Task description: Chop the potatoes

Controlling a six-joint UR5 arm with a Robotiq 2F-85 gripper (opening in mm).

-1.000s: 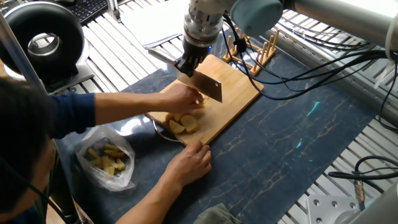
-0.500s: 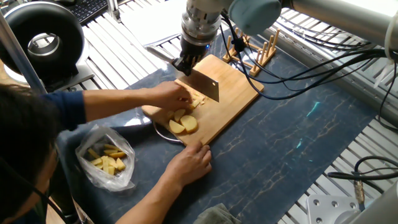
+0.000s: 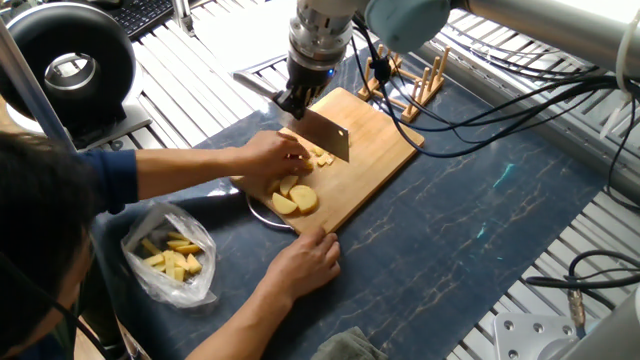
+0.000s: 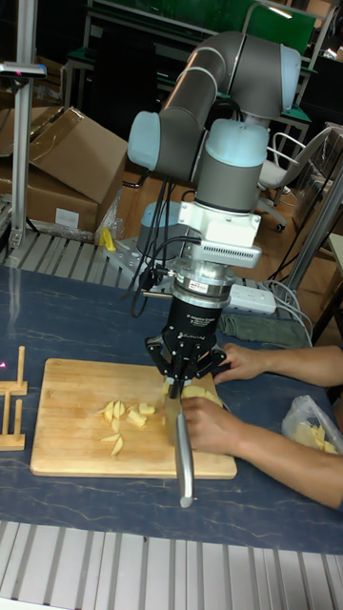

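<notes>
The black two-finger gripper (image 4: 175, 383) clenches a steel cleaver (image 3: 322, 136) over the pale wooden cutting board (image 3: 375, 150), where pale yellow potato pieces (image 4: 126, 421) lie beside a person's steadying hand (image 3: 270, 152), blocking the blade's near side.

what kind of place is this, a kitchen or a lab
Most likely a robotics lab or workshop, not a kitchen. The cutting board sits on a dark blue mat over a slatted metal bench, loose cables trail across it, and cardboard boxes are stacked behind the robot arm.
</notes>
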